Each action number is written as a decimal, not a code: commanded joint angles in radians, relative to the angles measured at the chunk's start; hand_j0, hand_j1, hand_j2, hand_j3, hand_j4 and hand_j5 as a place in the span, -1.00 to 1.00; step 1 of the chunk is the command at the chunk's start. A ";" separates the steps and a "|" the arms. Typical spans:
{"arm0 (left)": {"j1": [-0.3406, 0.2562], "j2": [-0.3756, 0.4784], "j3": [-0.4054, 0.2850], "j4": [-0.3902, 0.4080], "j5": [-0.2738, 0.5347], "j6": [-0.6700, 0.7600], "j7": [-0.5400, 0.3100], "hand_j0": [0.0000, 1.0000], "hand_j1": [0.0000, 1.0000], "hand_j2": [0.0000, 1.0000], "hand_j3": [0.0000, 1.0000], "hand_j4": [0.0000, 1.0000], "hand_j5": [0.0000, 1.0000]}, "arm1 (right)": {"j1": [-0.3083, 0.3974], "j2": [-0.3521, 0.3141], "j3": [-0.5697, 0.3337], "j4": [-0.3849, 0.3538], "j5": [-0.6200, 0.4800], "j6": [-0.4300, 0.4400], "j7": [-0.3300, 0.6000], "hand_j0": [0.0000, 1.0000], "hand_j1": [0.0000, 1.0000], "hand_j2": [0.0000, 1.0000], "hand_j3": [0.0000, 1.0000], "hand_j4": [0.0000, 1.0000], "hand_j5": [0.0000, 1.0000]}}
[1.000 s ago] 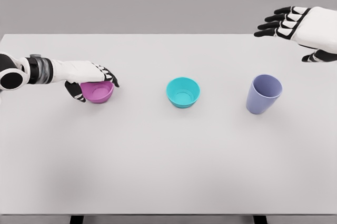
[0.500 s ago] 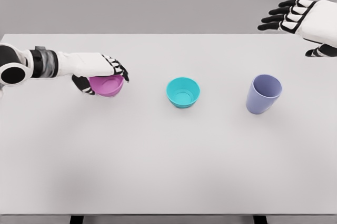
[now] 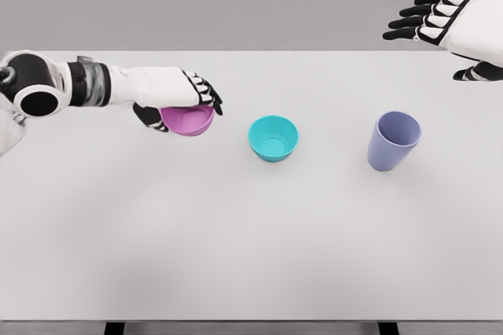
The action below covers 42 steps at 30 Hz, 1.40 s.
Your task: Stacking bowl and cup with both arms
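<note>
My left hand [image 3: 179, 104] grips a pink bowl [image 3: 189, 121] by its rim and holds it a little above the white table [image 3: 236, 233], left of centre. A teal bowl [image 3: 273, 138] stands upright in the middle of the table, a short way right of the pink one. Further right stands a lavender cup [image 3: 392, 140], upright and apart from the bowls. My right hand [image 3: 442, 32] hovers high at the upper right, above and behind the cup, fingers spread and holding nothing.
The table's far edge [image 3: 251, 52] runs across the view below a grey wall. Its front edge [image 3: 251, 320] lies near the bottom of the picture.
My left hand has lifted the pink bowl off the table and carried it right, toward the teal bowl. The right hand drifted slightly up and right, still open.
</note>
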<state>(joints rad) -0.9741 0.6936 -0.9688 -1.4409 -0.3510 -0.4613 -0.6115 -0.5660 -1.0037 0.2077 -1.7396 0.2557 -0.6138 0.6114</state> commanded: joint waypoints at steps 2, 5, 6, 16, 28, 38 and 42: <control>-0.006 -0.045 -0.002 -0.003 -0.006 0.003 0.001 0.54 0.54 0.54 0.54 0.54 0.54 | 0.000 -0.001 -0.001 0.000 -0.006 0.003 -0.001 1.00 1.00 1.00 1.00 1.00 1.00; -0.011 -0.086 -0.005 -0.001 -0.026 0.006 0.001 0.53 0.53 0.53 0.53 0.53 0.53 | 0.000 0.005 0.001 0.000 -0.004 0.003 -0.001 1.00 1.00 1.00 1.00 1.00 1.00; -0.011 -0.094 -0.005 0.000 -0.028 0.006 0.001 0.54 0.54 0.54 0.54 0.54 0.54 | 0.000 0.002 0.001 0.000 -0.004 0.003 -0.001 1.00 1.00 1.00 1.00 1.00 1.00; -0.020 -0.192 -0.008 0.013 -0.079 0.007 0.001 0.54 0.54 0.54 0.54 0.54 0.54 | 0.008 -0.010 0.001 0.000 -0.006 0.003 -0.001 1.00 1.00 1.00 1.00 1.00 1.00; -0.011 -0.290 -0.011 0.060 -0.148 0.007 0.001 0.54 0.54 0.54 0.54 0.54 0.54 | 0.008 -0.007 -0.001 0.000 -0.006 0.003 -0.001 1.00 1.00 1.00 1.00 1.00 1.00; -0.006 -0.332 -0.011 0.120 -0.171 0.003 0.001 0.56 0.56 0.56 0.56 0.56 0.56 | 0.011 -0.007 -0.001 0.000 -0.006 0.003 -0.001 1.00 1.00 1.00 1.00 1.00 1.00; -0.006 -0.333 -0.022 0.123 -0.171 0.004 0.001 0.56 0.56 0.56 0.56 0.56 0.56 | 0.012 -0.009 -0.001 0.000 -0.004 0.003 -0.001 1.00 1.00 1.00 1.00 1.00 1.00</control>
<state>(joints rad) -0.9787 0.3629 -0.9885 -1.3213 -0.5243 -0.4594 -0.6114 -0.5538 -1.0112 0.2075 -1.7396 0.2558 -0.6138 0.6114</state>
